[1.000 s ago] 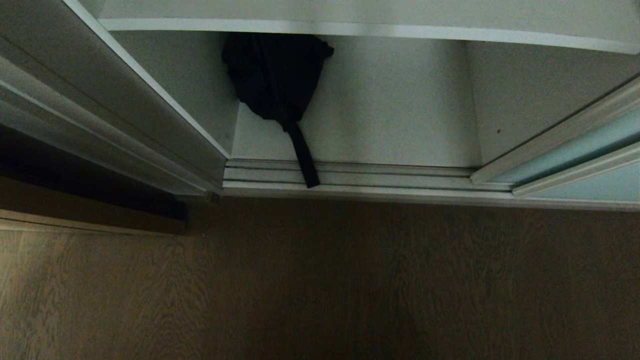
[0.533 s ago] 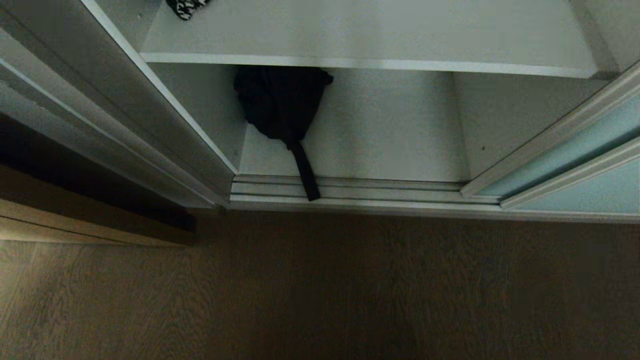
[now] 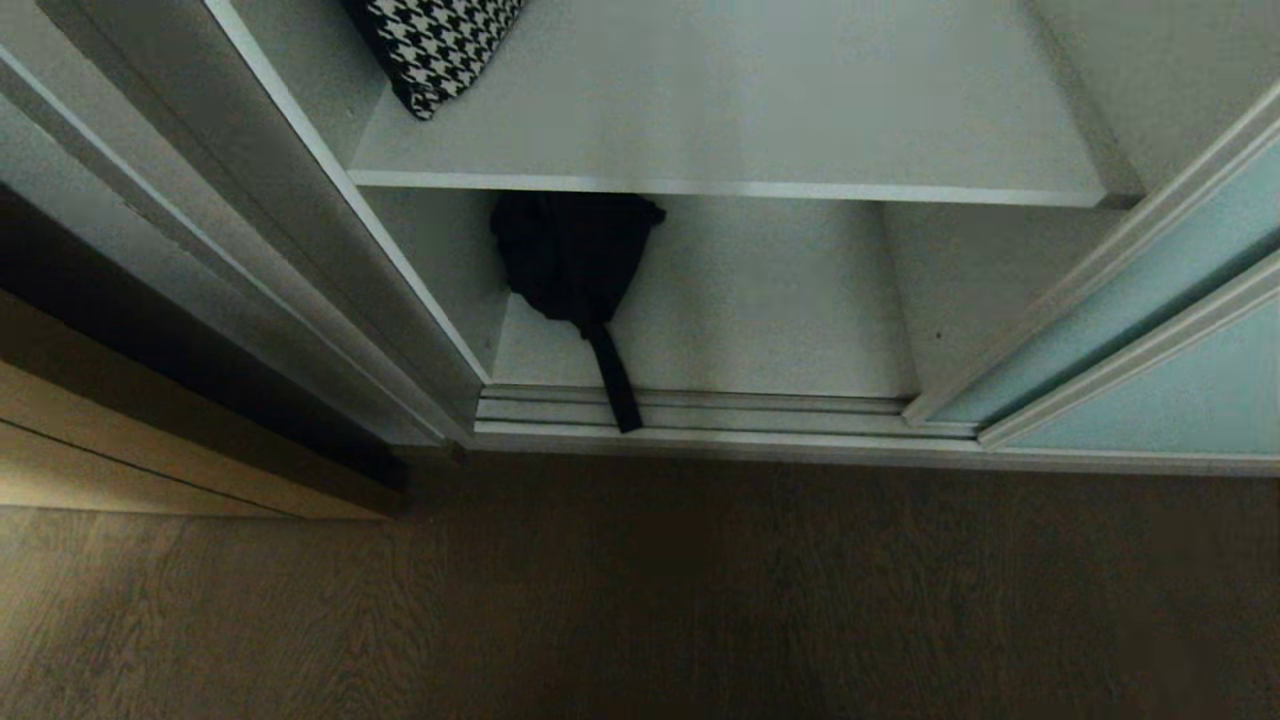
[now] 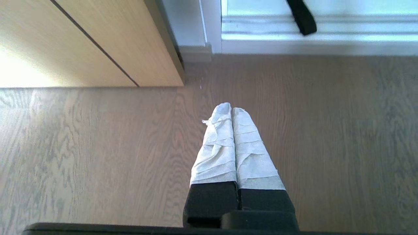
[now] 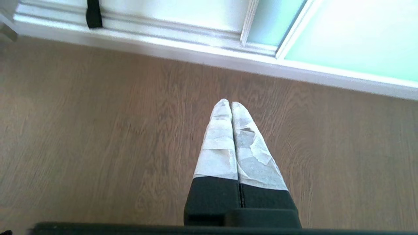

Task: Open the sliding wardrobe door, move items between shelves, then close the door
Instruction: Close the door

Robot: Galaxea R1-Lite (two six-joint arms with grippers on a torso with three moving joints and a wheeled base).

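Nothing inside the wardrobe has shifted; only the head camera has tilted upward, so the whole scene has slid down the head view and the houndstooth bag (image 3: 440, 45) has come into sight on the upper shelf (image 3: 720, 130). That bag lies at the shelf's left end, beside the side wall. Below it, the black pouch bag (image 3: 570, 255) slumps against the back of the lower shelf (image 3: 760, 320), and its strap (image 3: 612, 375) trails forward across the ribbed floor track (image 3: 760, 418), which would likely foul the door on closing. Its frosted panel pushed to the right, the sliding wardrobe door (image 3: 1140, 300) leaves this bay open. Both arms hang parked over the wooden floor (image 3: 700, 600): the left gripper (image 4: 228, 107) and the right gripper (image 5: 227, 102) each have their taped tips pressed together with nothing between them, probably waiting while the robot rises to survey the shelves.
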